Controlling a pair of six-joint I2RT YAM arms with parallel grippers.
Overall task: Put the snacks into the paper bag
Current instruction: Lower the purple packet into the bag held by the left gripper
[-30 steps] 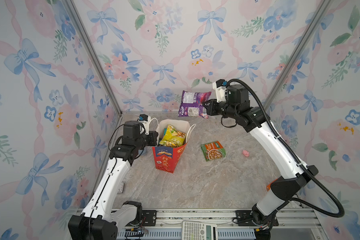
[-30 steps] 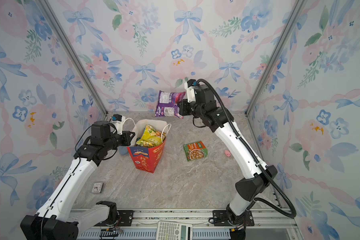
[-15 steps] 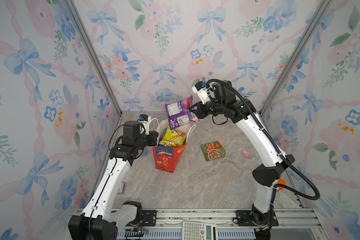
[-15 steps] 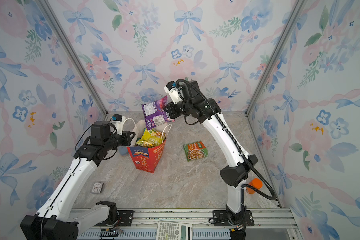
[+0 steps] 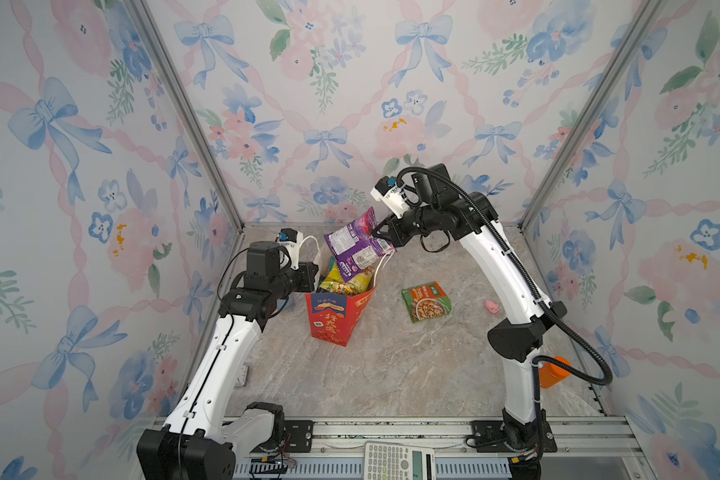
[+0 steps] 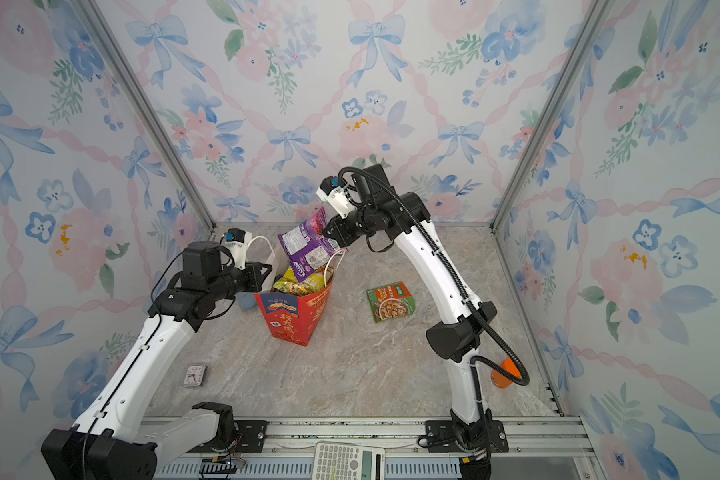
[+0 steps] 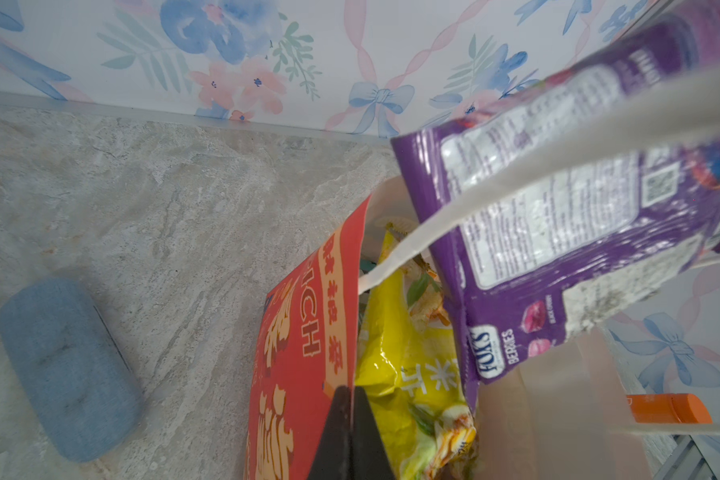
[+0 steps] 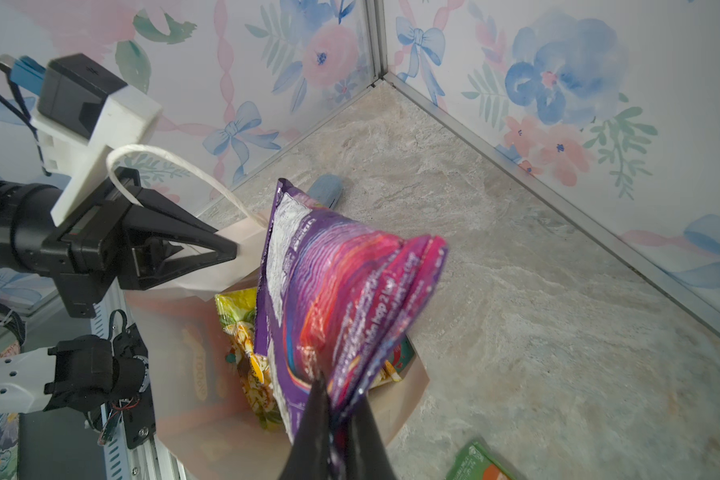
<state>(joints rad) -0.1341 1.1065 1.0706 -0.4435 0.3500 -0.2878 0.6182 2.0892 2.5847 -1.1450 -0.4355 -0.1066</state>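
1. The right pincer is clamped together on the middle of one side edge of a glossy purple plastic snack packet. The packet hangs tilted just above centre in both top views, over the bag's open mouth. Whether its lower edge has passed the rim I cannot tell.
2. The left pincer, left of centre, is closed on the rim of the upright red paper gift bag, pinching the wall so the mouth gapes.
3. The step in hand looks like the drop. It would go best by sinking the packet below the rim, clear of the white rope handle, and only then letting go, with the rim held throughout.
4. A crinkled yellow plastic packet already fills much of the bag, so the purple one may perch on top.
5. A flat green-and-orange packet lies on the marbled grey worktop, right of centre and well apart from the bag, not yet bagged.
6. The purple packet reads "FOX'S" and "BERRIES", and its white panel of small print is too fine to read. The bag shows gold Chinese characters and the letters "ICH". The yellow packet also carries Chinese characters.
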